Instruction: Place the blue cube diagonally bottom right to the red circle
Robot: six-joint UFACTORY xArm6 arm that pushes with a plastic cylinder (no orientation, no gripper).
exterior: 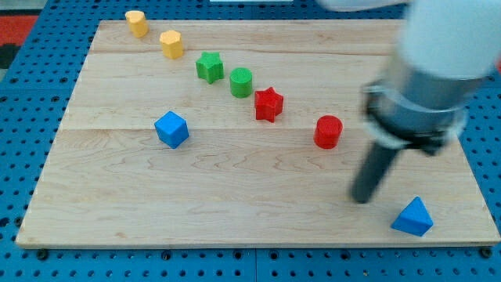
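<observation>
The blue cube [171, 129] sits left of the board's middle. The red circle, a short cylinder [328, 131], stands right of the middle. My tip [361, 199] is moving quickly just over the board, below and a little right of the red circle, far to the right of the blue cube. It touches no block.
A red star [268, 103], a green cylinder [241, 82] and a green star [209, 66] run diagonally up to the left. Two yellow blocks [171, 44] [137, 23] lie at the top left. A blue pyramid [412, 218] sits near the bottom right edge of the wooden board [117, 211].
</observation>
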